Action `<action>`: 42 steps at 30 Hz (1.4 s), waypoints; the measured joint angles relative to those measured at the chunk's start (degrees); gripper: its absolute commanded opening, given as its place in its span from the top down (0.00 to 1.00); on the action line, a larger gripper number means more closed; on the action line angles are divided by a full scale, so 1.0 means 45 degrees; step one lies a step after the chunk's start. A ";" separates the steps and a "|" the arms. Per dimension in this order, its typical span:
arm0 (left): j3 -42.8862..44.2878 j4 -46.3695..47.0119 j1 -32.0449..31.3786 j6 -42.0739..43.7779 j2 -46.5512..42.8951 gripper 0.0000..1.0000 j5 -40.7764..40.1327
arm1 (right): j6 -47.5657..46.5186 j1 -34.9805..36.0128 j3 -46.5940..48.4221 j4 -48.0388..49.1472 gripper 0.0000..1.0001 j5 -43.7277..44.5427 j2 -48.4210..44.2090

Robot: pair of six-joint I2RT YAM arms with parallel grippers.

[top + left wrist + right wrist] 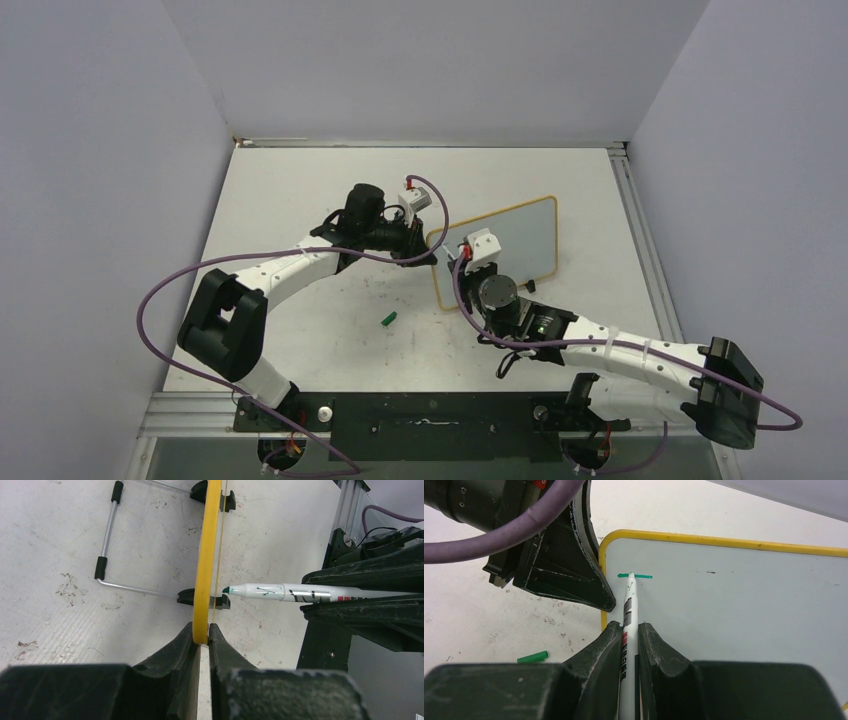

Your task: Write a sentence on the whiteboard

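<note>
**Status: writing just begun**

1. The surface [300, 180] carries the whiteboard [520, 240] right of centre and toward the far half. The board stands on its black feet with a wire stand [107, 540] behind it.
2. The left pincer [201, 632] is closed on the yellow rim at the board's left edge, one finger on each face, and steadies the board.
3. The right pincer [629, 630] is closed on the marker [630, 600]. It grips the barrel, with the tip pointing away toward the upper left corner of the writing face.
4. The green cap [389, 319] lies loose on the surface, left of the board and apart from both arms.
5. One short teal stroke [635, 576], roughly horizontal, is on the board near that upper left corner. The marker tip sits at this stroke. In the left wrist view the tip meets the board face or stops just short of it; which one cannot be told.

**Progress assessment:** The marker is uncapped, the board is braced and the first mark is down. No complete letter is legible. The rest of the writing face is blank apart from a faint dark speck. By judgement, nearly the whole sentence is left to write.
</note>
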 measured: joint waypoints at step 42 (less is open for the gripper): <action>0.0000 -0.0005 0.0000 0.0005 -0.0015 1.00 -0.0015 | 0.1282 0.0631 -0.1200 -0.0359 0.95 0.0529 0.0189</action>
